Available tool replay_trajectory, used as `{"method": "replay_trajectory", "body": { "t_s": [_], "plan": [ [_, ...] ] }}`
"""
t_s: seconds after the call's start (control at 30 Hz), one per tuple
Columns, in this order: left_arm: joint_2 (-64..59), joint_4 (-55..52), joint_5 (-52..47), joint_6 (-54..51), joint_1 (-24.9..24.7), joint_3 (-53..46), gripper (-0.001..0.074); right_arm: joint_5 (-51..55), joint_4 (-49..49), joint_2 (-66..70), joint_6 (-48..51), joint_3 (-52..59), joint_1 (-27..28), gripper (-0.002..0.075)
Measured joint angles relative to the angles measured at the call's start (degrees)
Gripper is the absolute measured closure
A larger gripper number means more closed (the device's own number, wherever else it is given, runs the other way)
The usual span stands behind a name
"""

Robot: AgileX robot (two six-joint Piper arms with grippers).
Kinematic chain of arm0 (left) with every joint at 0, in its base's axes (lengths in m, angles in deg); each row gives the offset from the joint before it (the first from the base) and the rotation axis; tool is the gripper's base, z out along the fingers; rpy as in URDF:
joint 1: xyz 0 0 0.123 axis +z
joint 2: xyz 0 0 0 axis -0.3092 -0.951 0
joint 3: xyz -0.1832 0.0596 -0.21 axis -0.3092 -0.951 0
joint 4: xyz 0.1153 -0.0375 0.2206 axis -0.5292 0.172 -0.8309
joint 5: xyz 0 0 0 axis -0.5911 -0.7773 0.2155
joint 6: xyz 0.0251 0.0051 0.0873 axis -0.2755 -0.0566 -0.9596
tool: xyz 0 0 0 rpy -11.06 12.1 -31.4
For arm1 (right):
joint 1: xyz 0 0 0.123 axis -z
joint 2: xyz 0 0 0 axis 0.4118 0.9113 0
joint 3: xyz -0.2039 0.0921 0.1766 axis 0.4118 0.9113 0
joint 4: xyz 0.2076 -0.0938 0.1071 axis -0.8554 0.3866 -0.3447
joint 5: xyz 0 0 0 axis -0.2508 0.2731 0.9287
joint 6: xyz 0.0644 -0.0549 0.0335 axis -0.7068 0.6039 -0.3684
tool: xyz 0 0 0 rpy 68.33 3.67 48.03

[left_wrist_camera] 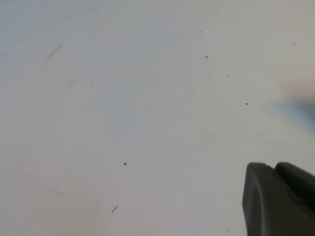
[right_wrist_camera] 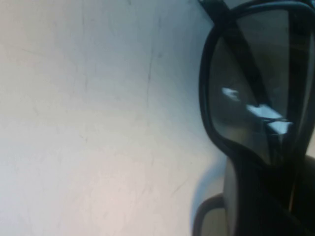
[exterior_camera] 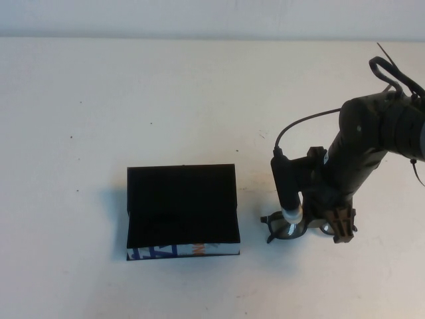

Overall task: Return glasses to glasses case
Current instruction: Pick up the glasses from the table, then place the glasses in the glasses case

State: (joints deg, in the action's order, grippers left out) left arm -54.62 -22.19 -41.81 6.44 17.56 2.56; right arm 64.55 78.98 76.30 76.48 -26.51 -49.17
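The glasses case point(exterior_camera: 182, 206) lies open at the table's centre-left, its black inside facing up and its white printed side point(exterior_camera: 179, 250) toward me. The black-rimmed glasses point(exterior_camera: 289, 229) lie on the table to the right of the case. My right gripper point(exterior_camera: 340, 229) reaches down onto them and is closing on the frame near the bridge. In the right wrist view one lens point(right_wrist_camera: 246, 88) fills the frame next to the right gripper point(right_wrist_camera: 266, 196). My left gripper point(left_wrist_camera: 273, 169) shows only in the left wrist view, shut and empty over bare table.
The white table point(exterior_camera: 133, 100) stretches around the case, with a gap between the case and the glasses. The right arm's cable point(exterior_camera: 299, 126) loops above the glasses. The table's far edge meets a pale wall.
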Motion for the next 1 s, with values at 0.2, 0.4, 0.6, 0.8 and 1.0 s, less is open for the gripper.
{"method": "replay_trajectory", "body": {
  "t_s": [0.2,0.4,0.6,0.8,1.0],
  "plan": [
    [0.0,0.0,0.0,0.0,0.0,0.0,0.0736,1.59,0.0,0.0,0.0,-0.11,0.05,0.0655],
    [0.0,0.0,0.0,0.0,0.0,0.0,0.0736,3.52,0.0,-0.58,0.0,-0.54,0.05,0.0703],
    [0.0,0.0,0.0,0.0,0.0,0.0,0.0736,7.94,0.31,-2.62,-0.46,-0.31,0.05,0.072],
    [0.0,0.0,0.0,0.0,0.0,0.0,0.0736,12.08,0.59,-9.18,-6.68,-0.21,-0.7,0.0721],
    [0.0,0.0,0.0,0.0,0.0,0.0,0.0736,15.2,0.59,-11.13,-10.43,-2.71,-6.4,0.0721]
  ]
}}
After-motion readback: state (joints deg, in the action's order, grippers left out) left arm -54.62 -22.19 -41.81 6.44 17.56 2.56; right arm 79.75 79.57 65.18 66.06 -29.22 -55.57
